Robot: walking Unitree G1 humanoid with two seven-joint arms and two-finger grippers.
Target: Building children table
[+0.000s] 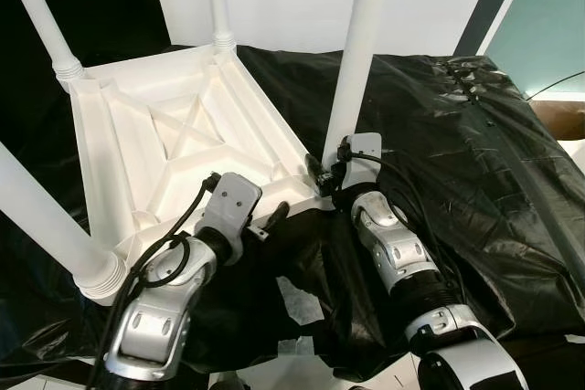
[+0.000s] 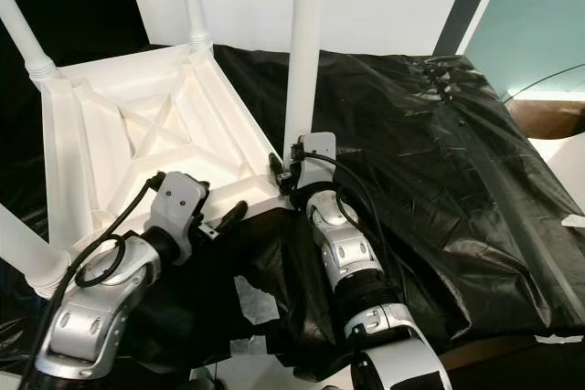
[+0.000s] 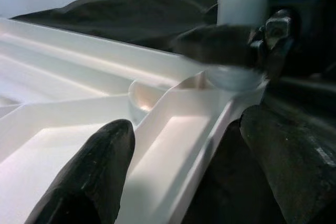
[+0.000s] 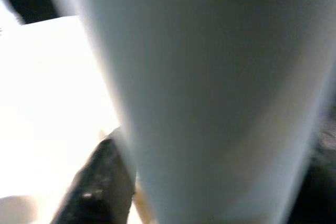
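Our right pincer (image 1: 322, 173) seemingly clamps the leg (image 1: 356, 52) at the tabletop (image 1: 183, 134) corner, left pincer (image 3: 173, 177) spread astride that rim; twisting could cross-thread it.

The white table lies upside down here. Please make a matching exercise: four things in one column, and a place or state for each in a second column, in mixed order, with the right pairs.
Things
1. upside-down table top
2. table leg at the near right corner
3. left gripper
4. black plastic sheet

Places or states
A. astride the table's near edge, fingers apart
B. spread under everything, wrinkled
C. stands upright, right gripper closed around its base
D. ribbed underside faces up

Pairs: 1-D, 2-C, 3-A, 4-B
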